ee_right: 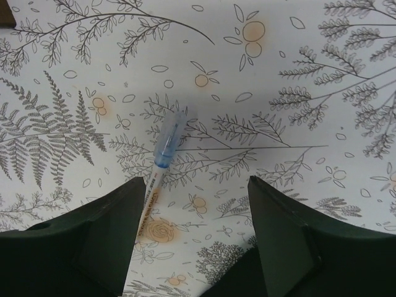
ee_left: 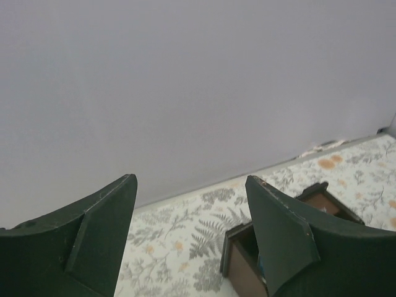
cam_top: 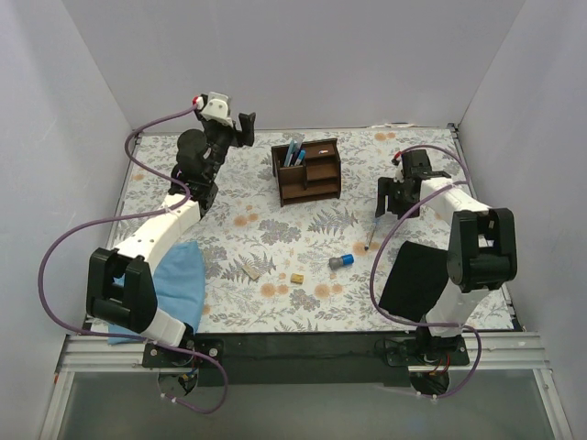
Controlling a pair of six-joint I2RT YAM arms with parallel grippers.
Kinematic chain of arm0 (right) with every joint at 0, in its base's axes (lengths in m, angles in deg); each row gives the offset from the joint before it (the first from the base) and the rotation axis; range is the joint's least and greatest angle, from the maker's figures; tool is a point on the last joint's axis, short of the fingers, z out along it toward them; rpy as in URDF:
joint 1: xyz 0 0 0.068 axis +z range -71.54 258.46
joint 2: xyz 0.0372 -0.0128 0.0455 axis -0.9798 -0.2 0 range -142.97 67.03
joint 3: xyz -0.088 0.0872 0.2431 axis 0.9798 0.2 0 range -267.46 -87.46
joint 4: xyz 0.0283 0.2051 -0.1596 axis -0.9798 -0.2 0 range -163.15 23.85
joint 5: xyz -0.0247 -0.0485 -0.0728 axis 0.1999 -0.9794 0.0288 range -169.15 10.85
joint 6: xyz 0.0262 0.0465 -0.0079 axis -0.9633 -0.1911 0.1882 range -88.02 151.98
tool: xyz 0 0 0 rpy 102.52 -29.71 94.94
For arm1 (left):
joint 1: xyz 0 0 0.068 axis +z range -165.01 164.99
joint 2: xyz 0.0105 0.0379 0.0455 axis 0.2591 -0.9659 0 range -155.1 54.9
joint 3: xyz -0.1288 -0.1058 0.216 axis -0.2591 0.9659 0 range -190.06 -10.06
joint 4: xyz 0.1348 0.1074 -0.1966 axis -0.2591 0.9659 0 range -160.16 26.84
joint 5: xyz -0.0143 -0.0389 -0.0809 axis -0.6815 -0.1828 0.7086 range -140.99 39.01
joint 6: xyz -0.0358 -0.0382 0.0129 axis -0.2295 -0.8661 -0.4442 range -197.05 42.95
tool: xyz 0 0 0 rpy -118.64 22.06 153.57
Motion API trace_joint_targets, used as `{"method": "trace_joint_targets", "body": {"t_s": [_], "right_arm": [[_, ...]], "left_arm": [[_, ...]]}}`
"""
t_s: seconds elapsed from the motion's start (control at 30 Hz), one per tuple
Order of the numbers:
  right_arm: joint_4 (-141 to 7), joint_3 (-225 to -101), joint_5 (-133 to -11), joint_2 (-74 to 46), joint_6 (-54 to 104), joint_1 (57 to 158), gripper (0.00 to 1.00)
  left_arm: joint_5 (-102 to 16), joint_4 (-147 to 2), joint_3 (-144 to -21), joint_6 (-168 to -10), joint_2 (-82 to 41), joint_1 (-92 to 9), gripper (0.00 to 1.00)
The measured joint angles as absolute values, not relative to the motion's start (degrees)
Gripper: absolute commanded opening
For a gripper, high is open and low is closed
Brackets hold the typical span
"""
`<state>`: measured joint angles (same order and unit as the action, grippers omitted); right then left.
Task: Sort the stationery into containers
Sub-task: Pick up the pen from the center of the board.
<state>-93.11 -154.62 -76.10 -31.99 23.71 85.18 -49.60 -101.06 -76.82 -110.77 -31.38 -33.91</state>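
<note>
From above: the organiser (cam_top: 307, 170) stands at 12 o'clock on the patterned table (cam_top: 275, 229), with several pens (cam_top: 293, 152) upright in its tall slot. A loose pen (cam_top: 371, 236) lies at 3 o'clock. A cylinder (cam_top: 342, 262), a tan block (cam_top: 297, 277) and a beige piece (cam_top: 251, 272) are strung out along 5 to 7 o'clock. The right gripper (cam_top: 394, 209) hangs over the pen's far end with its jaws apart. The left gripper (cam_top: 244, 121) is raised at 11 o'clock, well clear of everything. A blue cloth (cam_top: 179, 280) and a black cloth (cam_top: 413, 275) lie near the arm bases.

Left wrist: the left gripper (ee_left: 192, 185) is spread wide with nothing between its fingers. It faces the wall (ee_left: 185, 80), with a corner of the organiser (ee_left: 241, 260) at 5 o'clock.

Right wrist: the right gripper (ee_right: 195, 182) is open and empty above the pen (ee_right: 162, 173). The pen lies on the table with its blue cap toward 1 o'clock, and its white barrel runs toward 7 o'clock, just inside the finger (ee_right: 111, 229) at 8 o'clock.

The step in hand looks like picking up this pen. The barrel lies off-centre, so the gripper would do well to shift toward 9 o'clock until the pen lies midway. It should then descend and close across the white barrel, not the cap. The pen is thin and round and may roll or skid if only one finger touches it.
</note>
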Motion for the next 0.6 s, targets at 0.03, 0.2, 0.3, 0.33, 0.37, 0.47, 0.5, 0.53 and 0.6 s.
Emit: {"method": "trace_joint_targets", "body": {"t_s": [0.03, 0.2, 0.3, 0.33, 0.37, 0.47, 0.5, 0.53, 0.6], "right_arm": [[-93.13, -155.27, -75.9, -33.15, 23.16, 85.23, 0.75], [-93.04, -158.09, -74.63, -36.89, 21.63, 85.44, 0.74], [-92.98, -158.84, -74.22, -37.89, 21.17, 85.62, 0.72], [-92.98, -158.84, -74.13, -38.15, 20.95, 85.66, 0.72], [-93.04, -158.84, -74.09, -38.35, 20.69, 85.68, 0.72], [-93.15, -158.84, -74.52, -38.68, 19.69, 85.77, 0.65], [-93.17, -158.84, -74.89, -38.74, 19.38, 85.9, 0.64], [-93.17, -158.84, -75.18, -38.92, 18.81, 86.06, 0.62], [-93.19, -158.84, -75.7, -39.46, 18.35, 86.25, 0.56]], "left_arm": [[-49.71, -100.31, -76.18, -110.64, -30.81, -33.82, 0.7], [-49.73, -95.51, -73.15, -109.89, -30.75, -33.76, 0.7], [-49.73, -93.25, -72.25, -109.37, -30.88, -33.76, 0.7], [-49.73, -92.84, -72.25, -109.22, -30.88, -33.76, 0.7], [-49.73, -92.75, -72.25, -109.02, -30.88, -33.76, 0.7], [-49.73, -92.4, -72.27, -108.5, -30.88, -33.76, 0.7], [-49.73, -92.14, -72.27, -108.28, -30.88, -33.76, 0.7], [-49.73, -91.86, -72.27, -107.99, -30.88, -33.76, 0.7], [-49.73, -91.35, -72.27, -107.71, -30.88, -33.76, 0.7]]}}
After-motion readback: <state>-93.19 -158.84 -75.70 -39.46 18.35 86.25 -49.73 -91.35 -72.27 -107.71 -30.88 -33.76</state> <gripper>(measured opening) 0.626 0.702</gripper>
